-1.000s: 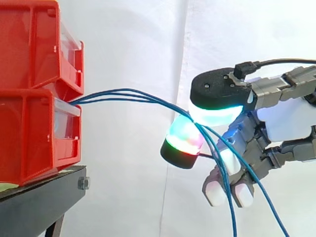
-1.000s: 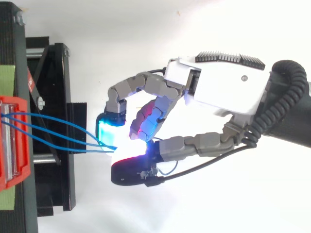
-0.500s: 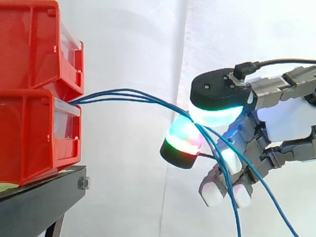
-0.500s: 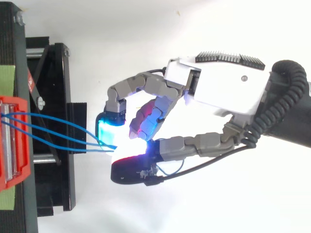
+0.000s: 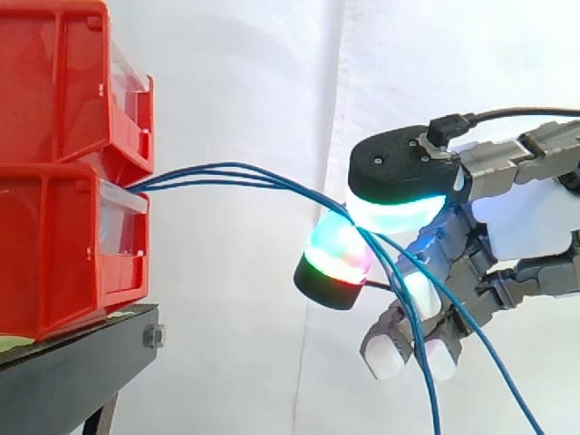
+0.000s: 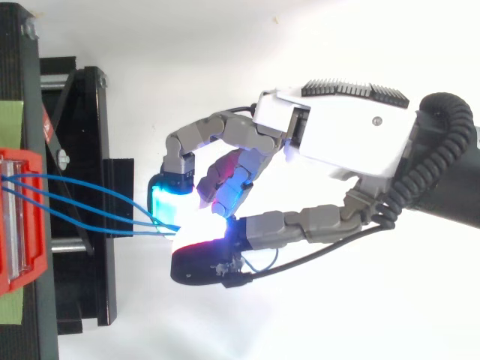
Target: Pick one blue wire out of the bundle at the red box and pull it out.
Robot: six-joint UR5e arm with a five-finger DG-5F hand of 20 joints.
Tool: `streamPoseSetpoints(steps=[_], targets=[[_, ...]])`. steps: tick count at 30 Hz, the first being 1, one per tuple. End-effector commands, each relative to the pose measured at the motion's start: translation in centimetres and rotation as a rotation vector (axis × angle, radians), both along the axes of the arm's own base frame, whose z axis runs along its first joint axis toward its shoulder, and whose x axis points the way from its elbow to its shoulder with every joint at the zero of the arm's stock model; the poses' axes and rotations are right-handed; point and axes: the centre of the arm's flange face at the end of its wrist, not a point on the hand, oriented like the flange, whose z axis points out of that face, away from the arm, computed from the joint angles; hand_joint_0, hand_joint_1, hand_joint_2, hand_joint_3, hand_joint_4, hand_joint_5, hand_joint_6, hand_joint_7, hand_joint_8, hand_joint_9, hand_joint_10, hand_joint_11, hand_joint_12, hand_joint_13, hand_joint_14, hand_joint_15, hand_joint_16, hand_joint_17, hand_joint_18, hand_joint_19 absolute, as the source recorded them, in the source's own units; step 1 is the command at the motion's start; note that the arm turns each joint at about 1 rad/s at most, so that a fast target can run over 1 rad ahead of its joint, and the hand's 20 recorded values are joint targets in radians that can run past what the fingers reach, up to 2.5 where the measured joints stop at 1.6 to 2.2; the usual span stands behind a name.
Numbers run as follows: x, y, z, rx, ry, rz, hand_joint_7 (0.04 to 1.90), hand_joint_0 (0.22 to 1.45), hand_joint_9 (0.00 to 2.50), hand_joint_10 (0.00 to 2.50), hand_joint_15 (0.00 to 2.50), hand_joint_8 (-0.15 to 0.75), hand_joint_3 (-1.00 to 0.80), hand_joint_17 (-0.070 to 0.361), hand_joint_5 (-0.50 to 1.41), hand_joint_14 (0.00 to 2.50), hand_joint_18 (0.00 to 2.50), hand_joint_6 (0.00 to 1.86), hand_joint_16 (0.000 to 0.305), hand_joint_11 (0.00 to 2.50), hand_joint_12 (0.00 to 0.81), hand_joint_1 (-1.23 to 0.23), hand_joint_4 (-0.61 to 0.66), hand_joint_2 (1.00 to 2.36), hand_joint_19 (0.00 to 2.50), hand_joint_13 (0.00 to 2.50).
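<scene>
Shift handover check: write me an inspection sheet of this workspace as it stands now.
Surface: black stand carrying two stacked red boxes.
Job's things: three blue wires come out at the front of the red boxes and arc toward the hand.
Clutter: nothing seen.
Hand: hand curled, glowing fingertips pinching the blue wires where they meet.
Cables: past the pinch the blue wires hang down out of the side view.
Surroundings: white curtain behind the work.
</scene>
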Motion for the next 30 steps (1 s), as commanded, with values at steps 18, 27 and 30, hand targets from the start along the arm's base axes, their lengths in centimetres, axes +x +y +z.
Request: streamPoseSetpoints(steps=[18, 27, 30], targets=[[0.01, 0.11, -0.01, 0.042, -0.012, -0.005, 0.98, 0.57, 1.13, 0.01, 0.34, 0.212, 0.07, 0.163, -0.09, 0.01, 0.73, 0.78, 0.072, 0.33, 0.388, -0.78, -0.05, 1.01, 0.7, 0.73], [-0.01, 0.11, 0.1, 0.058, -0.019, -0.007, 1.26, 0.53, 1.15, 0.0, 0.21, 0.203, 0.04, 0.169, -0.03, 0.01, 0.75, 0.66, 0.075, 0.07, 0.372, -0.71, 0.0, 1.1, 0.67, 0.7], [-0.01, 0.22, 0.1, 0.071, -0.022, -0.007, 1.43, 0.53, 1.16, 0.0, 0.2, 0.198, 0.03, 0.169, 0.01, 0.01, 0.75, 0.56, 0.075, 0.05, 0.374, -0.68, 0.02, 1.11, 0.67, 0.69]])
